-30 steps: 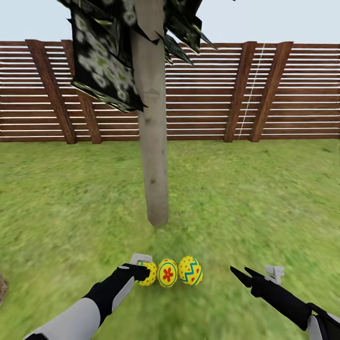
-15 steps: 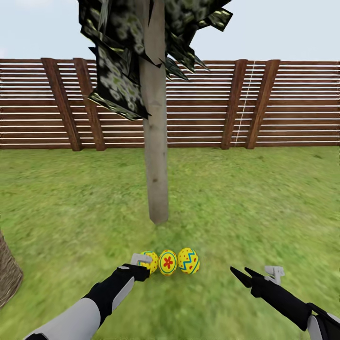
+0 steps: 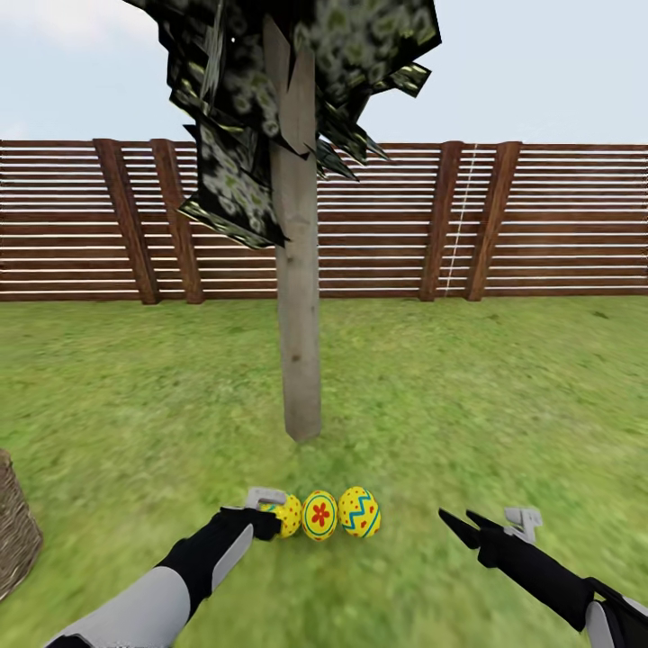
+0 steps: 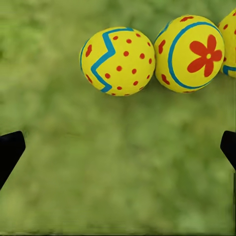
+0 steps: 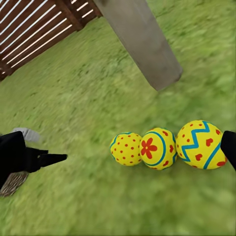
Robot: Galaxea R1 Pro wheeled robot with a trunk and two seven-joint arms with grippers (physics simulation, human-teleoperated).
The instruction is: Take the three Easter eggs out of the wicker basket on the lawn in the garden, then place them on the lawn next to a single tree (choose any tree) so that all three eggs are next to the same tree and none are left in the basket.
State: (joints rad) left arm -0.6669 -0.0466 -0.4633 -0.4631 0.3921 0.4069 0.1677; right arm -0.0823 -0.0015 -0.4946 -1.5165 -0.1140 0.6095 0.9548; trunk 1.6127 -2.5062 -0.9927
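Note:
Three yellow Easter eggs lie in a row on the lawn (image 3: 468, 405), just in front of the tree (image 3: 301, 360): the dotted egg (image 3: 290, 516), the flower egg (image 3: 319, 515) and the zigzag egg (image 3: 359, 512). My left gripper (image 3: 266, 515) hovers right beside the dotted egg (image 4: 117, 61), open, with only grass between its fingertips (image 4: 10, 150). The flower egg (image 4: 189, 54) touches the dotted one. My right gripper (image 3: 462, 526) stands open to the right of the row, holding nothing. The right wrist view has the eggs (image 5: 156, 148) below the trunk (image 5: 142, 39). The wicker basket (image 3: 13, 531) sits at the left edge.
A brown slatted fence (image 3: 540, 225) closes off the garden behind the tree. Dark foliage (image 3: 270, 90) hangs around the upper trunk. Open grass spreads to both sides of the tree and behind the eggs.
The whole picture has shifted down, so the camera has moved: more sky shows and the basket is still in view at the left. Eggs and both arms keep their places.

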